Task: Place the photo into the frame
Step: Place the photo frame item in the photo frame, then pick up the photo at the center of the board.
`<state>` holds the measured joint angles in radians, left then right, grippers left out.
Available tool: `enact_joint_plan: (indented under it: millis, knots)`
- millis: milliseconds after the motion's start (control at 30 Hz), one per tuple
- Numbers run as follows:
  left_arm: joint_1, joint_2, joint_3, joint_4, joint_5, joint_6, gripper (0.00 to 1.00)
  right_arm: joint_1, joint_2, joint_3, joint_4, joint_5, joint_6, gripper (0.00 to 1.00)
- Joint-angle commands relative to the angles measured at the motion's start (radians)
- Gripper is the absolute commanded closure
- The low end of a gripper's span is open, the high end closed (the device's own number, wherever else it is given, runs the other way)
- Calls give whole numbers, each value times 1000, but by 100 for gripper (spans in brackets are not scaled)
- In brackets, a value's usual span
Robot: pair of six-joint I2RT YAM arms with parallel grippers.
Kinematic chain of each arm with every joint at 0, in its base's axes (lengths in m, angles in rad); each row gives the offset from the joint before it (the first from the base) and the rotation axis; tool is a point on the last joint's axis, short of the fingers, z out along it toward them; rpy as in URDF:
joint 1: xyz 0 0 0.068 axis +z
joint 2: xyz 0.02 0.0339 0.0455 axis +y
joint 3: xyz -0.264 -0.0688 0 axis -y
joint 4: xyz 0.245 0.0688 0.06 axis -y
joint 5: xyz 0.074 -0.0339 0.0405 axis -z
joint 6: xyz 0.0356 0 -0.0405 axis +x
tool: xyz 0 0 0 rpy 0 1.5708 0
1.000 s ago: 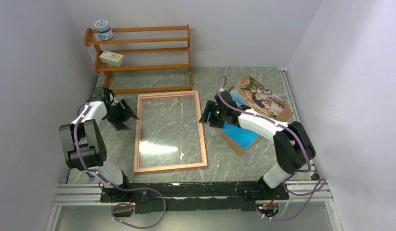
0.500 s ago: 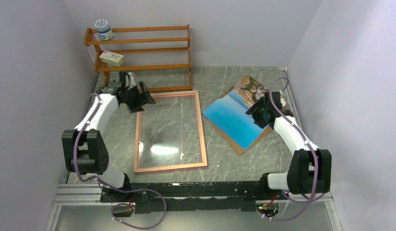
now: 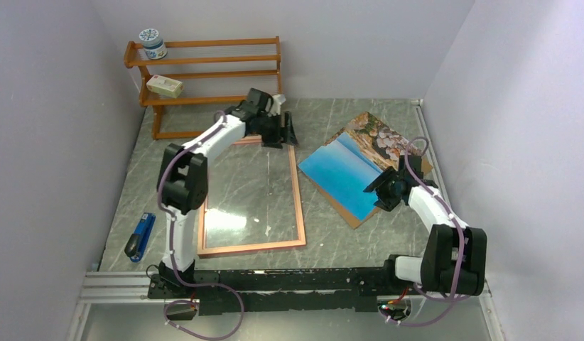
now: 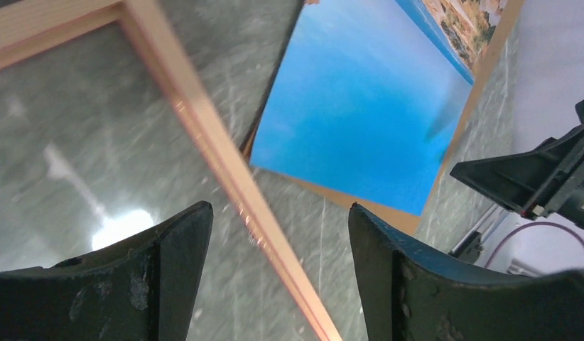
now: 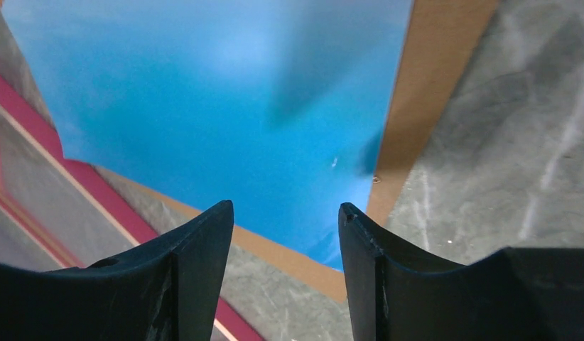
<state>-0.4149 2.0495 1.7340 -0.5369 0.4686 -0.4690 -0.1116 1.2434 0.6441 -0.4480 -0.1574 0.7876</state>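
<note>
Both left jaws and right jaws gape empty. The frame [image 3: 298, 206] lies flat; the photo [image 3: 346, 174] rests on a brown backing sheet [image 5: 445, 71] at its 3 o'clock. Likely step: reaching for the photo. Next, right jaws should pinch its 4 o'clock edge.

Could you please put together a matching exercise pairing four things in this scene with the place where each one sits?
Things:
1. photo
2. frame
3. blue stapler
4. jar

Places:
A. on the top shelf of the wooden rack
B. lying on the brown backing sheet
C. flat on the middle of the table
D. on the table, by its near left corner

Pairs: 1-B, 2-C, 3-D, 4-A
</note>
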Motion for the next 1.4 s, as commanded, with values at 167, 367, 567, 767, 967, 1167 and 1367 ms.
enact_joint_plan:
  millis: [167, 367, 567, 767, 967, 1167, 1367]
  knots:
    - [-97, 223, 248, 53, -57, 61, 27, -3, 114, 48, 26, -96, -80, 43]
    - [-143, 297, 282, 40, -113, 67, 31, -3, 155, 37, 31, -109, -92, 47]
    - [-182, 355, 365, -100, -247, 71, 35, -3, 184, 38, 29, -100, -101, 48]
    - [-189, 398, 436, -243, -249, 3, 40, -3, 194, 30, 28, -89, -98, 50]
    - [-188, 394, 429, -275, -196, -28, 43, -3, 201, 20, 29, -84, -87, 51]
    - [-189, 375, 434, -253, -99, -54, 54, -3, 214, 17, 20, -66, -81, 53]
    - [-188, 368, 456, -260, -36, -89, 62, -3, 229, 16, 20, -58, -76, 54]
